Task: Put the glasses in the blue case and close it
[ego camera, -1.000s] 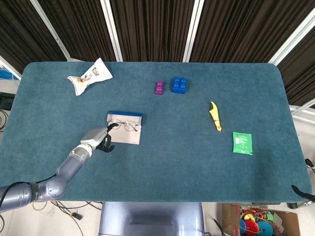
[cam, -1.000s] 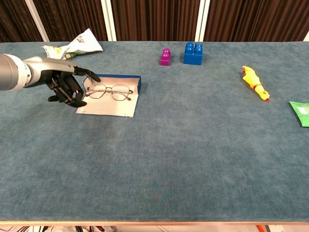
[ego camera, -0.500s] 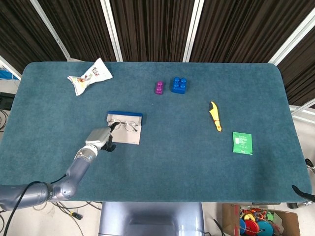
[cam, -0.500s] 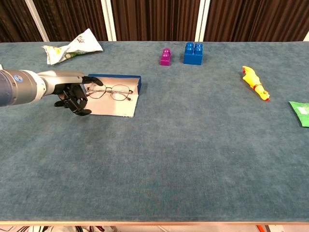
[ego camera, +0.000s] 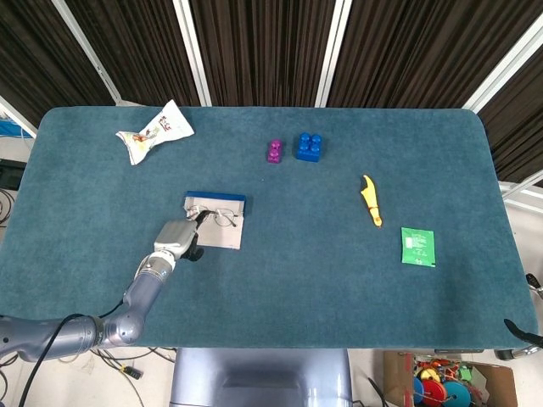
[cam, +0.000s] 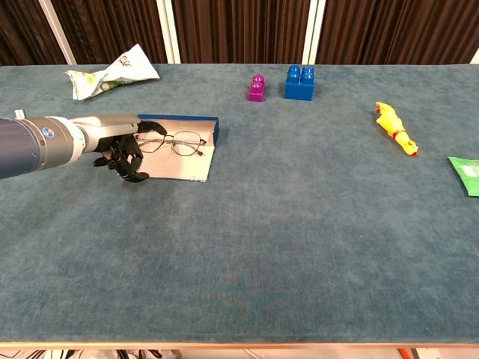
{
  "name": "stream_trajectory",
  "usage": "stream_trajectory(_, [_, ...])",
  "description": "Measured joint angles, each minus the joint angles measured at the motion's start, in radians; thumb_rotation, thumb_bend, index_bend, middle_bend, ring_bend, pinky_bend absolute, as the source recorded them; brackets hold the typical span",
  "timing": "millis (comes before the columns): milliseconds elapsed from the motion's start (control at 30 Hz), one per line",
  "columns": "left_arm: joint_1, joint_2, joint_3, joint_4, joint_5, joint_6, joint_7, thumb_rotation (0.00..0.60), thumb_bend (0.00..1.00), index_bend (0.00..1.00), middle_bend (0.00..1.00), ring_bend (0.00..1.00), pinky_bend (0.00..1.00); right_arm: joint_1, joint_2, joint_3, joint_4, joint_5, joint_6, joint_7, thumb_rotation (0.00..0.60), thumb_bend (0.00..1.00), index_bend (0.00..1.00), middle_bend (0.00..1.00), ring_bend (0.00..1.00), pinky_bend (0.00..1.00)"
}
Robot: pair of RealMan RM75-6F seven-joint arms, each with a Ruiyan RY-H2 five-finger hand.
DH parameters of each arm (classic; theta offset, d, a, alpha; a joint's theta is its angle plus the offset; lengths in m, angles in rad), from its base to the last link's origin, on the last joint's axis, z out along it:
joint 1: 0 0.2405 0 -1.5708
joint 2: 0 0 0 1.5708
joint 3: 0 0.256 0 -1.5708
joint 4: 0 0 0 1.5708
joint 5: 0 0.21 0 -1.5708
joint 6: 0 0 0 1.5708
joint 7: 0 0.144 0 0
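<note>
The blue case [ego camera: 215,196] [cam: 215,129] lies open on the table's left half, its pale inner face up. The wire-rimmed glasses [ego camera: 222,218] [cam: 177,142] rest inside it, folded. My left hand [ego camera: 176,237] [cam: 122,148] is at the case's left edge with its fingers [cam: 135,168] curled downward over the near-left corner. One fingertip [cam: 156,128] reaches over the left lens to the bridge of the glasses. I cannot tell whether it touches them. The hand holds nothing. My right hand shows at the right edge of the head view.
A crumpled snack bag [ego camera: 154,133] [cam: 112,71] lies at the back left. A purple brick [ego camera: 274,152] [cam: 257,87] and a blue brick [ego camera: 308,147] [cam: 299,82] stand at the back centre. A yellow toy [ego camera: 370,202] [cam: 394,128] and a green packet [ego camera: 417,246] [cam: 467,173] lie to the right.
My left hand has slid right, from beside the case to over its left edge, and has dropped lower. The glasses and the case have not moved.
</note>
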Motion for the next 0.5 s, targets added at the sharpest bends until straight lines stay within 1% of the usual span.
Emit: stream_trajectory(500, [-0.001, -0.012, -0.006, 0.004, -0.006, -0.009, 0.021, 0.6, 0.37, 0.01, 0.74, 0.77, 0.84, -0.001, 0.0, 0.002, -0.002, 0.005, 0.001, 0.0, 0.6, 0.15, 0.0, 0.02, 0.13, 0.24])
